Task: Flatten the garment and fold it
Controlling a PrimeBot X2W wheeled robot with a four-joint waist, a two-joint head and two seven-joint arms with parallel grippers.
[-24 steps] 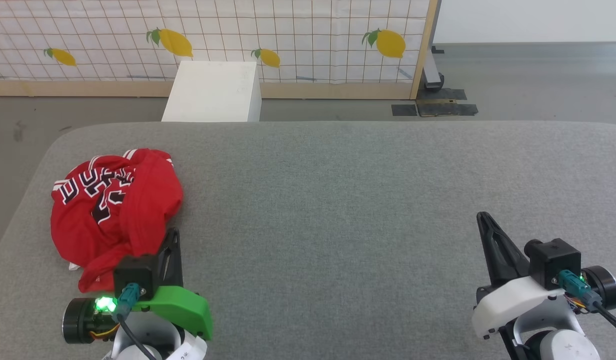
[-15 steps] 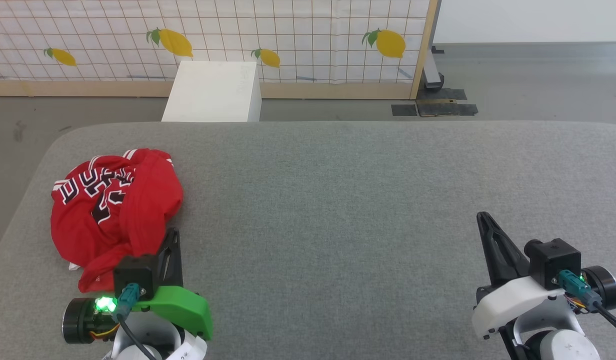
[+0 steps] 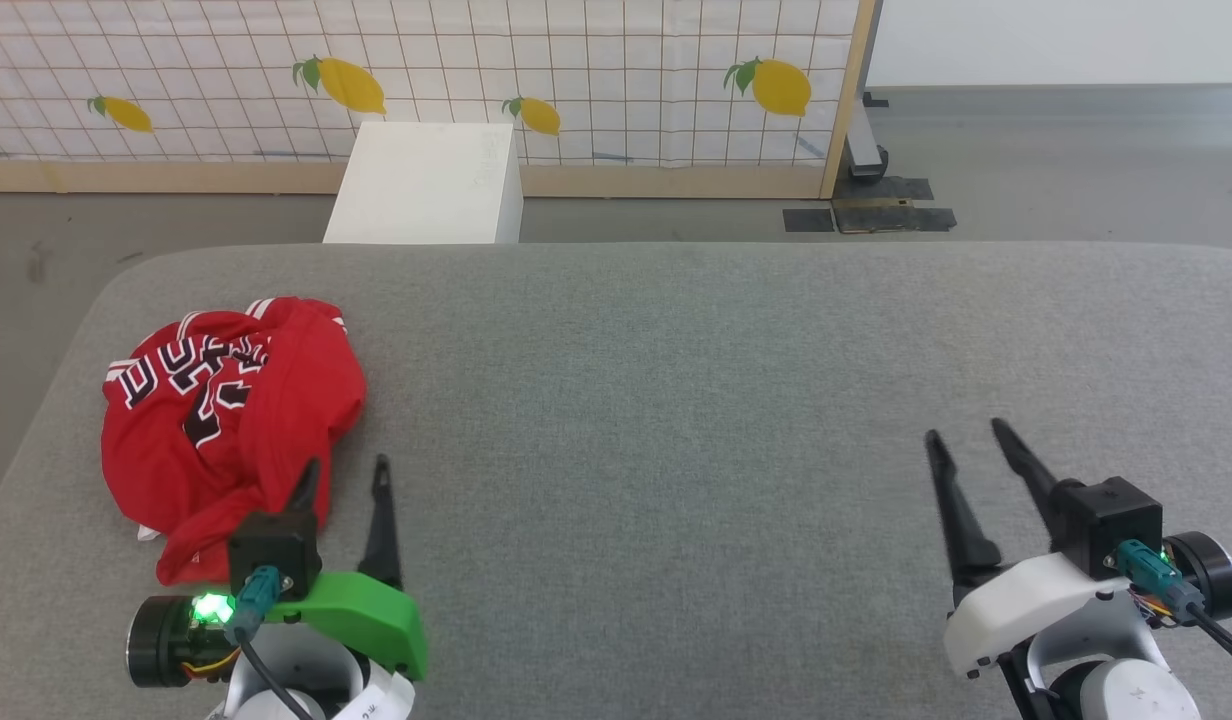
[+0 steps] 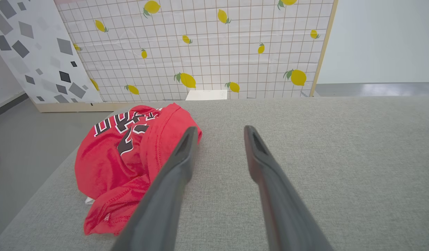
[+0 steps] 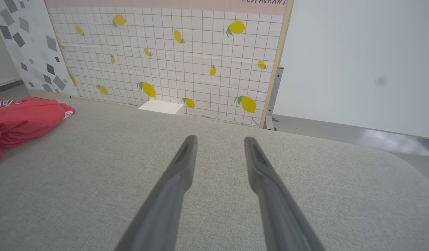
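Observation:
The garment (image 3: 226, 410), a red jersey with black and white lettering, lies crumpled in a heap at the left of the grey table (image 3: 676, 400). My left gripper (image 3: 344, 468) stands open at the heap's near right edge, its left finger over the red cloth and nothing between the fingers. The left wrist view shows the garment (image 4: 124, 153) left of the open left gripper (image 4: 219, 130). My right gripper (image 3: 964, 432) is open at the table's near right, far from the cloth. In the right wrist view the right gripper (image 5: 219, 141) is over bare table and the garment (image 5: 23, 118) lies at the far left.
A white box (image 3: 426, 180) stands on the floor beyond the table's far edge. Behind it is a lemon-patterned screen (image 3: 576, 80) in a wooden frame. The table's rounded left edge (image 3: 36, 420) runs close to the heap.
Both grippers have opened: their fingers were together and now stand apart. The arms and the garment stay where they were.

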